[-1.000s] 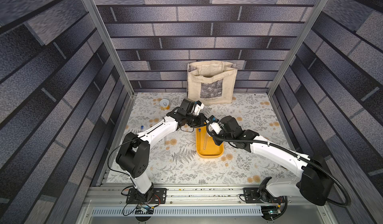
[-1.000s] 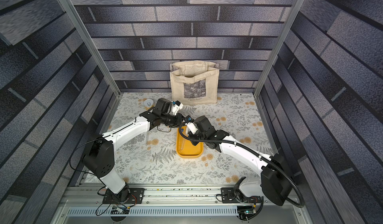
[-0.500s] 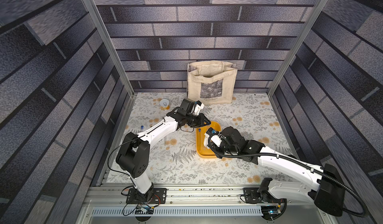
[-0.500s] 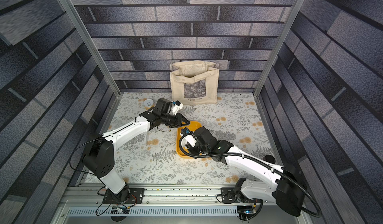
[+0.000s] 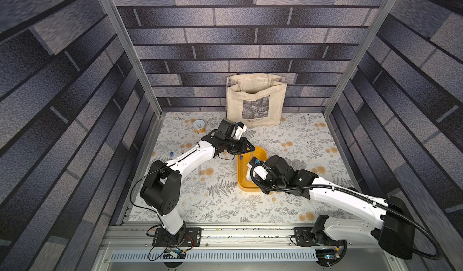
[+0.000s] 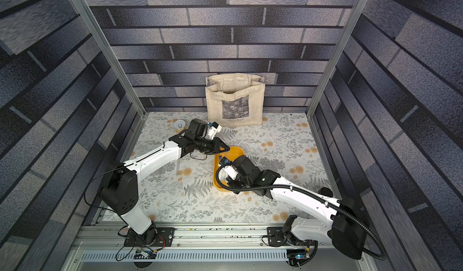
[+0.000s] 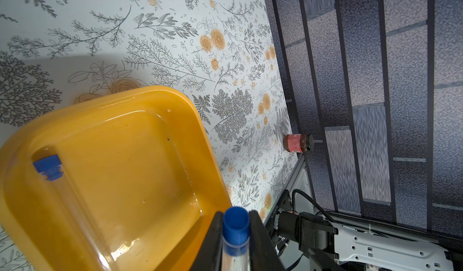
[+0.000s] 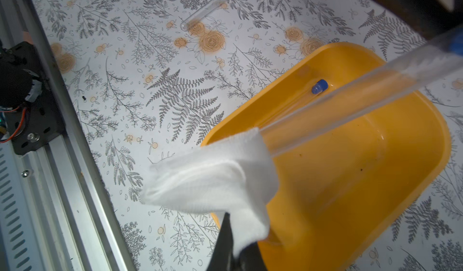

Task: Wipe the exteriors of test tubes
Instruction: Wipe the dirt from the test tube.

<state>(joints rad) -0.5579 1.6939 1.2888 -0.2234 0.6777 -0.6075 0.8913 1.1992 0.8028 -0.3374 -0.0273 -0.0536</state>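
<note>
The left gripper [image 7: 235,215] pinches a test tube [image 8: 350,94] just below its blue cap, jaws closed tight on the glass. It holds the tube slanting in the air above the yellow tray [image 5: 261,153], which sits near the middle of the table [image 5: 225,207]. Gripping at the capped far end leaves almost the whole clear length bare for wiping. Keeping it over the tray means a slip would most likely drop it into the tray rather than onto the table. The right gripper [image 8: 235,253] is pressed together on a white cloth [image 8: 215,182], whose folds cover the tube's closed end toward the near side of the tray. Whether the jaws squeeze the glass through the fabric or hold only the cloth cannot be told from the wrist view (in both top views the right wrist hides the fingertips altogether). With the cloth at the tube's tip, I judge the wipe to be either starting or finishing a pass along the glass. A second test tube [image 7: 48,167] lies flat inside the tray along its left wall, cap toward the far end, probably parked there as finished work. A third test tube [image 8: 213,5] lies on the table to the left of the tray, apart from it, likely waiting its turn. A small blue cap [image 5: 171,153] shows further left, near the wall; whether a tube is attached is too faint to tell.
</note>
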